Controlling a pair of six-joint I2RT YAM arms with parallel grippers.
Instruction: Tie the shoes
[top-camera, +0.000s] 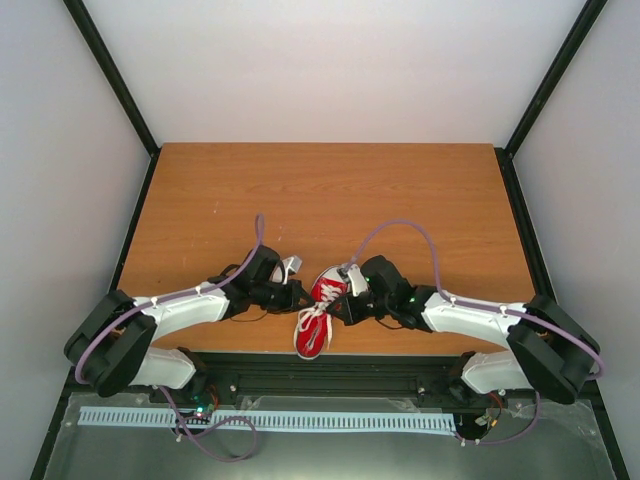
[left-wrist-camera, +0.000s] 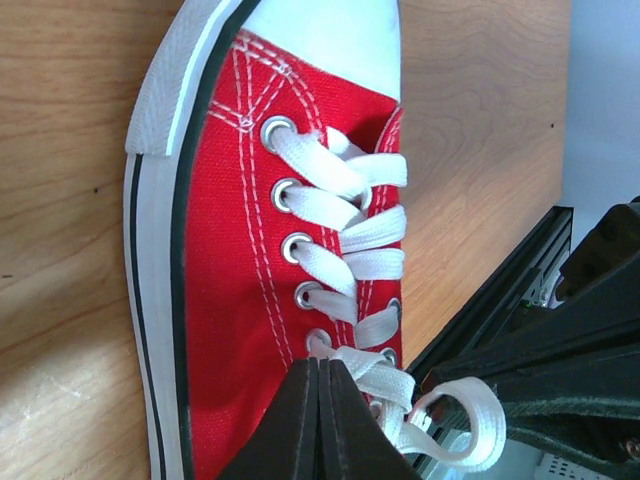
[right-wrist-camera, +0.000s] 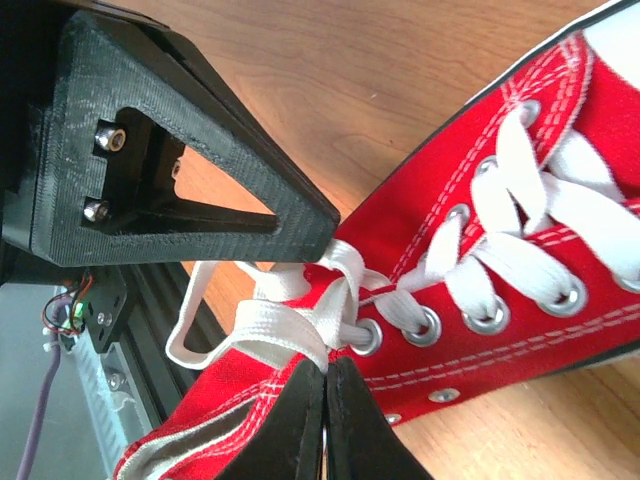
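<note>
1. lying at the near edge of the wooden table (top-camera: 330, 190), the red sneaker (top-camera: 326, 290) sits about midway between left and right, set lengthwise near to far with a slight slant.
2. its white toe cap (left-wrist-camera: 325, 35) points toward the far side. the open ankle end is the one beside the black rail (left-wrist-camera: 500, 300) that runs along the table's near edge.
3. the left gripper (left-wrist-camera: 318, 368) reaches in from the left and the right gripper (right-wrist-camera: 326, 365) from the right. the shoe lies between them, and both tips meet it at the ankle end of the lacing.
4. left gripper: its fingers are clenched together, with only a thin seam between them. the tip sits over the red canvas just beside the nearest eyelets (left-wrist-camera: 318, 340), where the white laces (left-wrist-camera: 350, 230) leave the lacing.
5. a slack loop of lace (left-wrist-camera: 470, 430) curls from that tip toward the rail. whether a strand is caught in the seam cannot be told.
6. right gripper: its fingers are likewise pressed tight. a flat band of lace (right-wrist-camera: 270, 335) runs right up to the tip, just beside an eyelet. whether it is pinched or only lies against the fingers cannot be told.
7. in the right wrist view the left gripper's black triangular finger (right-wrist-camera: 200, 190) points at the same bunch of loose lace, with its tip touching a strand just beside the right gripper's tip.
8. toward the toe the laces cross in even rows through the metal eyelets.
</note>
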